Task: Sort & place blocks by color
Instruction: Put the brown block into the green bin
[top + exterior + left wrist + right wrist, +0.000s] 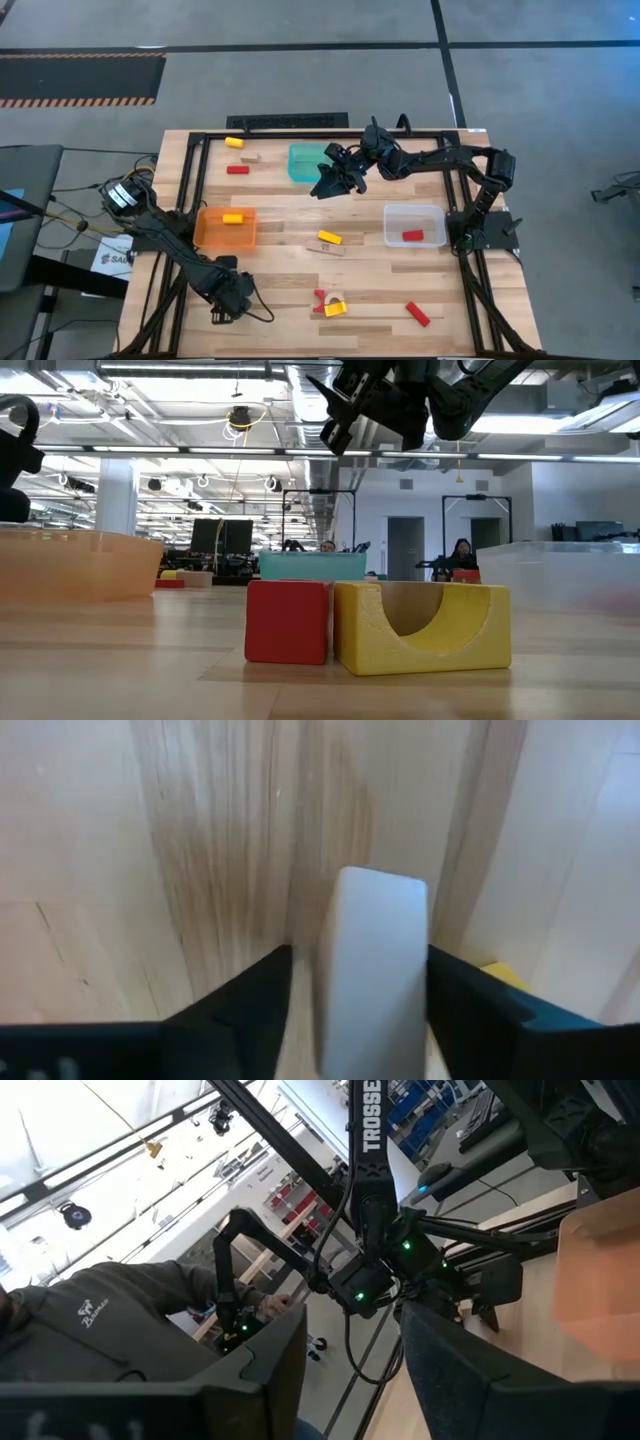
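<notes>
My right tool (330, 180) hangs spread and empty above the teal bin (312, 163). My left tool (228, 298) is closing on a pale block. Small painted wooden blocks scattered on the bench (380, 290): four red (417, 314), five yellow (330, 238), two tan (249, 157).

Three bins (414, 223), eleven-odd blocks (330, 238)

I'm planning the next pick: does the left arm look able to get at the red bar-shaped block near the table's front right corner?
Probably not easily. The left gripper sits at the front left, and the red bar-shaped block lies far across; the yellow and red blocks sit between them.
</notes>
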{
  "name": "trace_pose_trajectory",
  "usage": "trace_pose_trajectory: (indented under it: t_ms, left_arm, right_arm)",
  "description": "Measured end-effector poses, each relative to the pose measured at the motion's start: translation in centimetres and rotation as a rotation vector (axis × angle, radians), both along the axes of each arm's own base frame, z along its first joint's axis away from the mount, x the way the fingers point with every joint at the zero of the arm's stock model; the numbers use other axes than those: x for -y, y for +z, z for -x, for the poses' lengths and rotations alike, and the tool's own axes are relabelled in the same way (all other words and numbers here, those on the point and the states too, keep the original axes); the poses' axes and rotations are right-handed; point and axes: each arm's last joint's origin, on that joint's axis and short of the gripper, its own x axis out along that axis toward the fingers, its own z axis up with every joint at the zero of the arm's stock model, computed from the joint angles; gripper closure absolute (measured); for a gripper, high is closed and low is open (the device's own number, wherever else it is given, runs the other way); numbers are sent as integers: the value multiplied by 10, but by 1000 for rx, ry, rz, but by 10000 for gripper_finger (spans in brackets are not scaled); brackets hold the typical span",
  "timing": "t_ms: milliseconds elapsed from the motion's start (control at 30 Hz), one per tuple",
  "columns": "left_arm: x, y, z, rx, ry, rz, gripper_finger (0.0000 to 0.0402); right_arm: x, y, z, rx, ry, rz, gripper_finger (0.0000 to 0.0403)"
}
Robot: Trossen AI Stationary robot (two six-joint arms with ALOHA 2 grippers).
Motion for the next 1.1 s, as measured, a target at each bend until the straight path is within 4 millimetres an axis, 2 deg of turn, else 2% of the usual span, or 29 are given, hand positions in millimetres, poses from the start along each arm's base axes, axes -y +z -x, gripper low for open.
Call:
trace_pose_trajectory:
  t_ms: [133,167,300,433,633,733,833,1000,1100]
  left_arm:
    - [0,3,-1,4,1,-4,293]
    - [1,6,-2,20,2,-3,302]
    - [0,38,-10,203,18,1,300]
    - [-21,80,-14,438,118,-32,300]
    - [-80,126,-11,705,358,-187,300]
    - [-113,135,-17,750,409,-299,300]
    - [-150,134,-31,720,429,-373,300]
    - [-217,111,-58,737,445,-341,300]
    - [-259,103,-71,792,464,-364,300]
  right_arm:
    - [0,0,0,0,0,0,223]
    - [0,0,0,0,0,0,223]
    - [0,0,0,-5,1,-10,223]
    - [0,2,1,-11,2,-18,223]
    - [-3,16,7,-25,11,-76,223]
    - [-9,31,13,11,22,-67,223]
    - [-17,47,22,60,33,-42,223]
    - [-25,67,36,76,36,-18,223]
    - [-27,70,45,7,11,-11,223]
